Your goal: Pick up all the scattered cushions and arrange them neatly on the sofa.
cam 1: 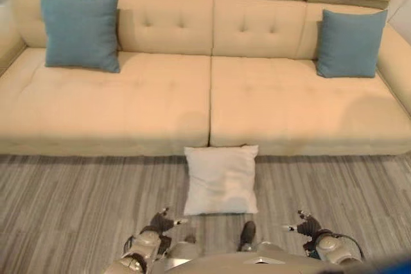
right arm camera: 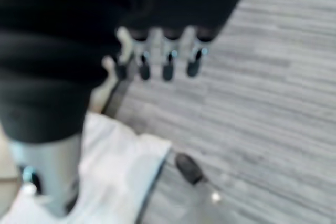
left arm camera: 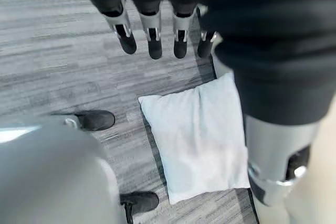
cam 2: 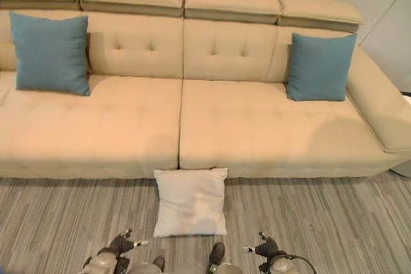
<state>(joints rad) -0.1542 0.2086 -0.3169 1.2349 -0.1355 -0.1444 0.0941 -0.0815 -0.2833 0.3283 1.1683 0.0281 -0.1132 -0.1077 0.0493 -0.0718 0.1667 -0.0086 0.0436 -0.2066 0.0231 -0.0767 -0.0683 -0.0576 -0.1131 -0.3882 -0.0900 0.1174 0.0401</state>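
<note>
One cushion [cam 1: 81, 29] is propped against the backrest at the left end of the sofa [cam 1: 167, 97], another cushion [cam 1: 350, 43] at the right end. A third cushion [cam 1: 221, 179] is laid on the floor [cam 1: 77, 203], touching the sofa's front at the middle.

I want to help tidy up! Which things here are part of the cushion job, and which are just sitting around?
Part of the job:
white cushion lying on the floor, against the sofa's front
sofa
left blue cushion and right blue cushion, already propped up on the sofa

Just there:
grey striped floor
</note>
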